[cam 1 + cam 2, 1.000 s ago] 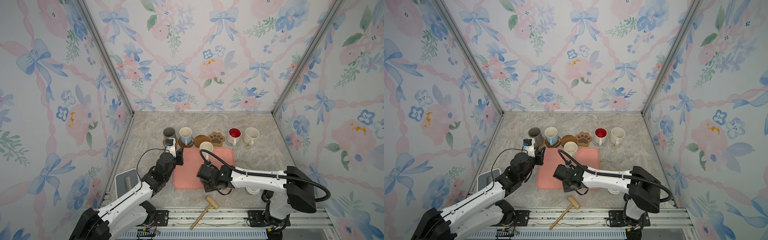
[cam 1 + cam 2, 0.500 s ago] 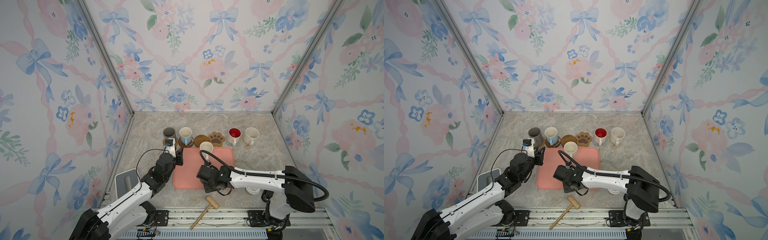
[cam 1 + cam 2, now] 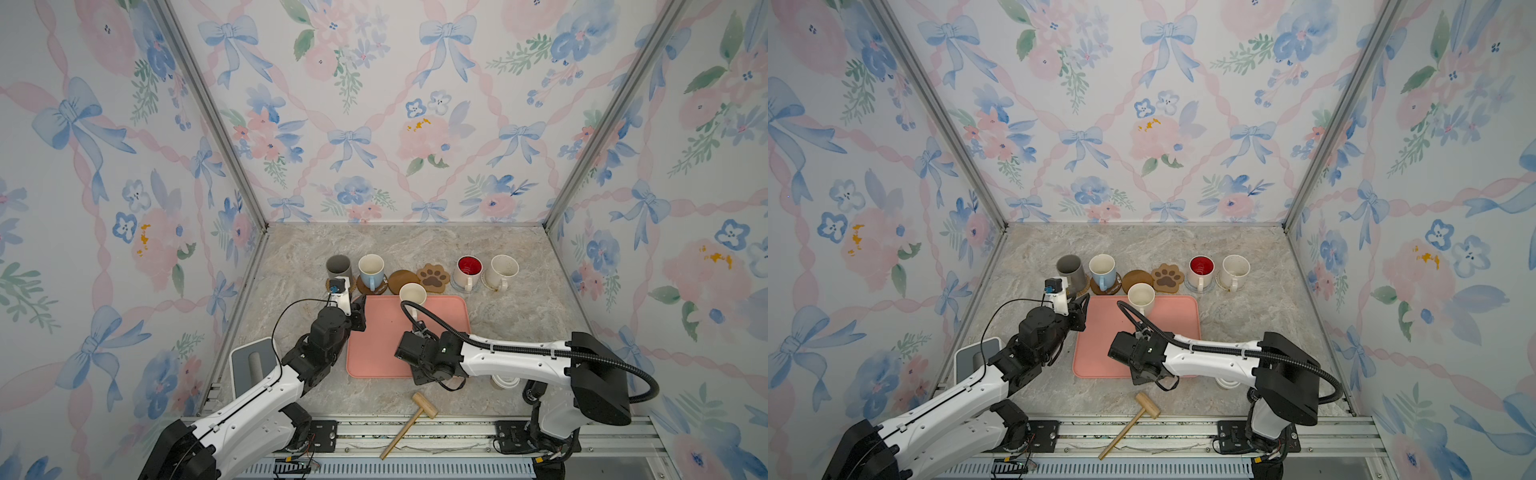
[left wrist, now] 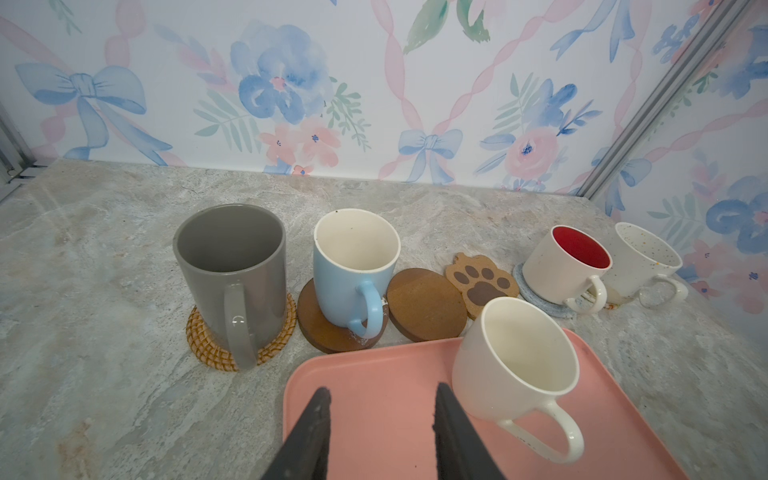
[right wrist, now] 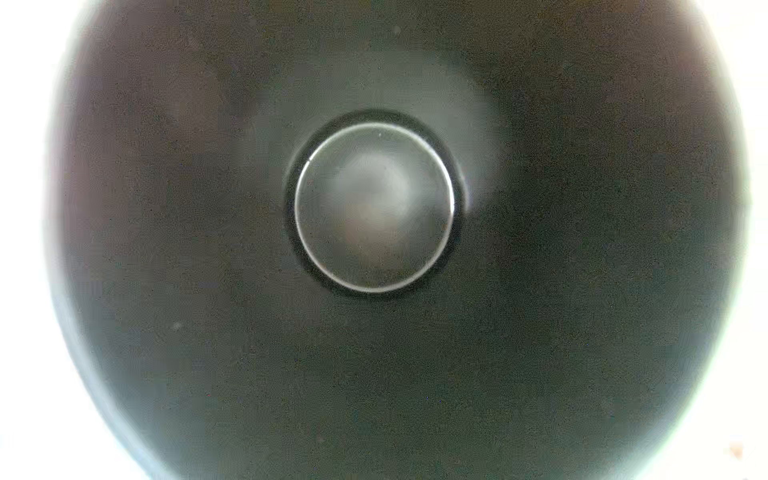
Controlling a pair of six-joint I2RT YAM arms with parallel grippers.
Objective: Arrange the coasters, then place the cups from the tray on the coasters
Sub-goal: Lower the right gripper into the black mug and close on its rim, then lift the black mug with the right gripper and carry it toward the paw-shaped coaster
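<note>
At the front edge of the marble-patterned table (image 3: 519, 324), a wooden mallet (image 3: 419, 409) lies with its handle out over the metal rail. Just behind it, toward the front right corner, a small white-lidded paper cup (image 3: 505, 380) shows partly beneath the right arm. The large flat pink tray (image 3: 374, 353) lies mid-table.

The right gripper (image 3: 417, 363) points down over the tray's front edge, right of middle. Its wrist camera looks straight into a black mug (image 5: 374, 208), whose dark inside fills the view. Its jaws are hidden, so their width and any grip on the mug cannot be told.

The left gripper (image 4: 382, 390) hangs over the tray's left edge toward the far left corner. Its two black fingers (image 4: 318, 419) are parted with nothing between them.

A cream mug (image 3: 412, 294) stands at the middle of the tray's far edge, handle frontward.

Beyond the tray a row runs left to right:
- a grey mug (image 3: 338, 268) on a tan woven rattan round coaster (image 4: 199, 338)
- a white mug with light-blue outside (image 3: 371, 270) on a brown wooden round coaster (image 4: 320, 332)
- a second brown wooden round (image 3: 403, 281), bare
- a brown paw-shaped coaster (image 3: 433, 277), bare
- a white mug with red inside (image 3: 468, 270) on a grey-blue woven round coaster (image 4: 540, 301)
- a speckled white mug (image 3: 503, 270) on a pale mat (image 3: 487, 284), only its edge showing
</note>
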